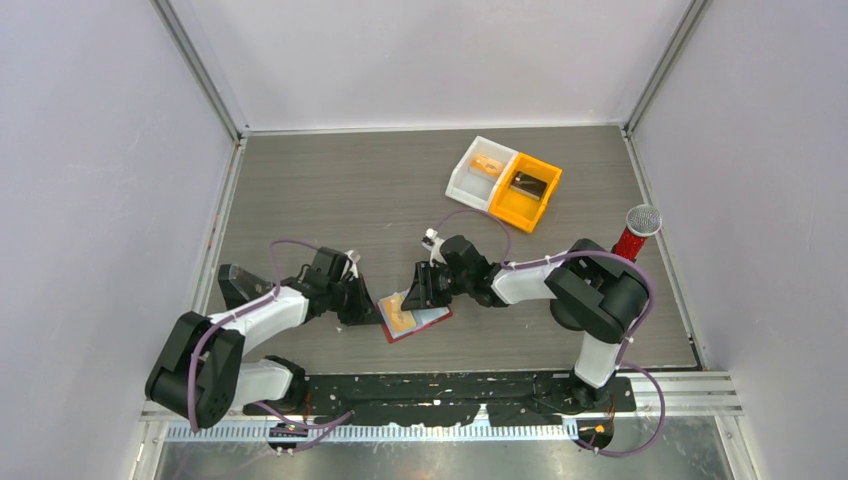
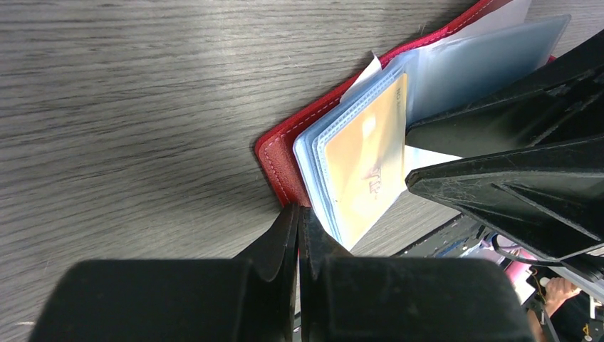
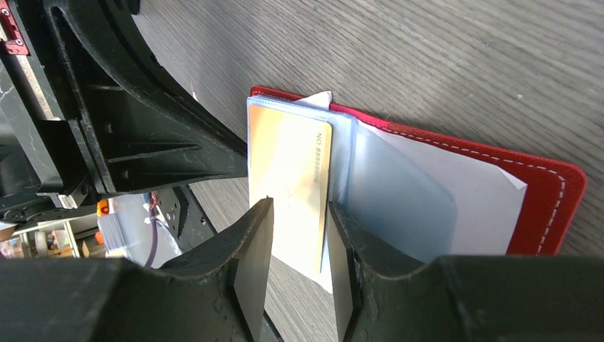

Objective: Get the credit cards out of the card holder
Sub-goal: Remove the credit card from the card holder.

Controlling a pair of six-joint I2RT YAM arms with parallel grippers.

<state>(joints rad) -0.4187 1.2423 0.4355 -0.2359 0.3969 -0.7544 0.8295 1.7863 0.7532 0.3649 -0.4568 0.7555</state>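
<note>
Bright, even overhead light; soft shadows on the surface (image 1: 350, 190). Wrist views: pale sheen across the grain, near foreground dark, blurred.

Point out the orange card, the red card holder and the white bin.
orange card (image 3: 288, 178), right wrist view, middle of its face.
card holder (image 3: 559, 206), right wrist view, red outer cover.
white bin (image 1: 462, 188), top view, front wall.
</note>
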